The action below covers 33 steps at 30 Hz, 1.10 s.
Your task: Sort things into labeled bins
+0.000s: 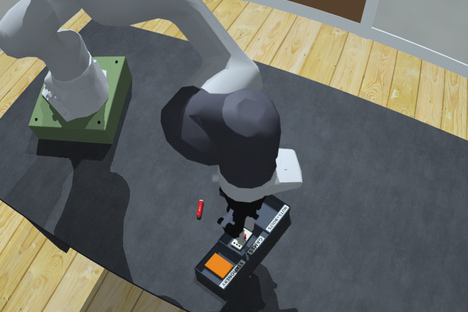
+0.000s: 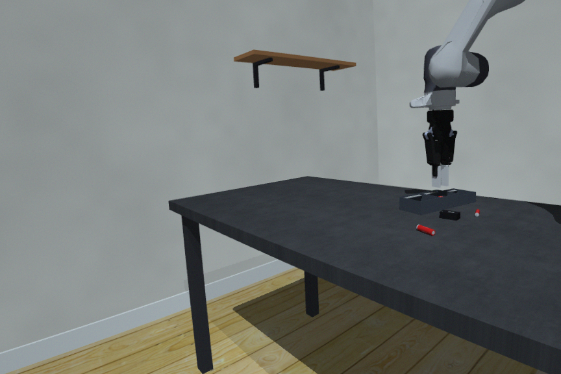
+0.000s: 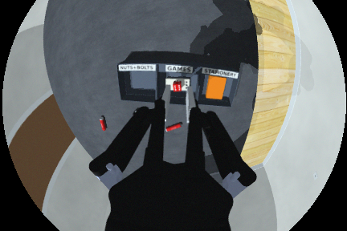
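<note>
A dark tray of three bins stands near the table's front edge, labelled NUTS+BOLTS, GAMES and STATIONERY. It also shows in the exterior view and in the wrist view. A white domino and a small red die lie in the GAMES bin. An orange pad lies in the STATIONERY bin. My gripper hangs straight above the GAMES bin, clear of its rim. Its fingers stand a little apart with nothing between them. A red cylinder lies on the table beside the tray.
A small black block and a small red-and-white piece lie on the table next to the tray. My arm hides the block in the top view. The arm's green base stands at the far left. A shelf hangs on the wall.
</note>
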Tool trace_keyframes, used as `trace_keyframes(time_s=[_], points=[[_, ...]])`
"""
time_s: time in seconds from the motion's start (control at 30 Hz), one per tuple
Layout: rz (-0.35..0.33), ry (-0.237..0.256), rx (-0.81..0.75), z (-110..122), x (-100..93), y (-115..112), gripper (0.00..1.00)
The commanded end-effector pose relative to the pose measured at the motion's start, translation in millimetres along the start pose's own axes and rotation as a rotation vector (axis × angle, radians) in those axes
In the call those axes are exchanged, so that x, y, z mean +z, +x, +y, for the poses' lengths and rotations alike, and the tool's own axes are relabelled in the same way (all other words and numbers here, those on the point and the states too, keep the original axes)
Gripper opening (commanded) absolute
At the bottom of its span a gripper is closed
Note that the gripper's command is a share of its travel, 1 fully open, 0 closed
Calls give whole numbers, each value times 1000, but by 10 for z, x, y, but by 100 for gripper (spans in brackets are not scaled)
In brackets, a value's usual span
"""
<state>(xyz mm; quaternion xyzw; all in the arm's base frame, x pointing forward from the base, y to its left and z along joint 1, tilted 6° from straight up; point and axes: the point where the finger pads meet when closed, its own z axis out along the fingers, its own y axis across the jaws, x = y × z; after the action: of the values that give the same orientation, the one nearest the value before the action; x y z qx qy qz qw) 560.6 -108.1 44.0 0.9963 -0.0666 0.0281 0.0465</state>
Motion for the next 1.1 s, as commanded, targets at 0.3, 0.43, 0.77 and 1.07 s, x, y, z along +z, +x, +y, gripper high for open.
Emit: trace_keyframes(time_s=[0.3, 0.43, 0.77, 1.07], points=[[-4, 1, 3, -12, 0, -15, 19], [-4, 1, 3, -12, 0, -15, 19], [-4, 1, 3, -20, 0, -43, 19], [-4, 1, 3, -19, -160, -42, 100]])
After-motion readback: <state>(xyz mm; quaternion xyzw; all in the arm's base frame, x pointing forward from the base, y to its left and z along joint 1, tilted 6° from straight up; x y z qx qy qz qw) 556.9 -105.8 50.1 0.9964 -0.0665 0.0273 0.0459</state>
